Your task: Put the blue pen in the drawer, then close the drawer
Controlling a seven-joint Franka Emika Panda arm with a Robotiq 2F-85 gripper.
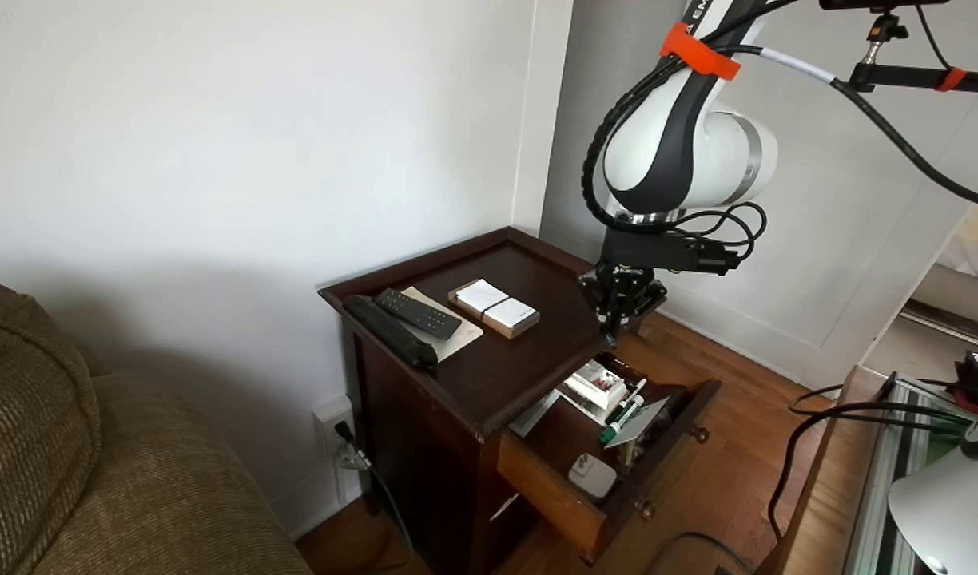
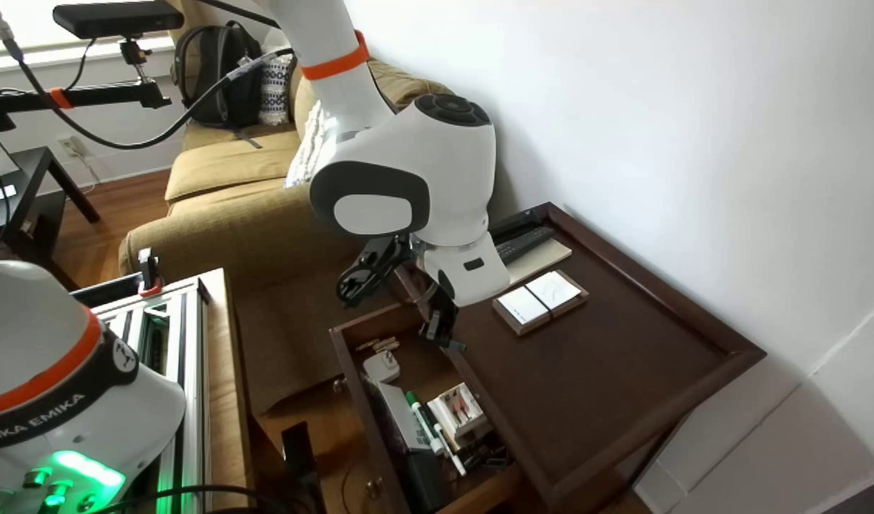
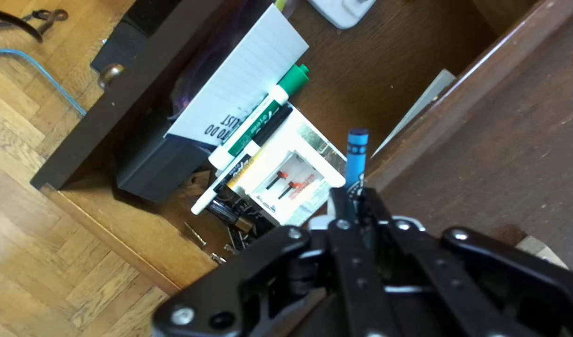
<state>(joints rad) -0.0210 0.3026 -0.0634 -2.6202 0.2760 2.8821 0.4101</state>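
The blue pen [image 3: 356,157] looks like a crayon, with a blue body and a dark end. My gripper [image 3: 356,194] is shut on it; the end between the fingers is hidden. In both exterior views my gripper [image 1: 610,323] [image 2: 440,332] is near the front edge of the side table top [image 1: 553,279], with the pen's blue tip [image 1: 610,340] [image 2: 455,346] just showing. The dark brown drawer [image 1: 665,471] [image 2: 358,400] is pulled open below. The wrist view shows the open drawer [image 3: 108,112] to the left of the pen.
The drawer holds a green marker [image 3: 263,117], a white card [image 3: 249,75], a white box [image 3: 291,182] and a white charger [image 1: 593,477]. A remote [image 1: 417,313] and a strapped card stack [image 1: 495,307] lie on the table top. A brown sofa [image 1: 137,463] stands beside it.
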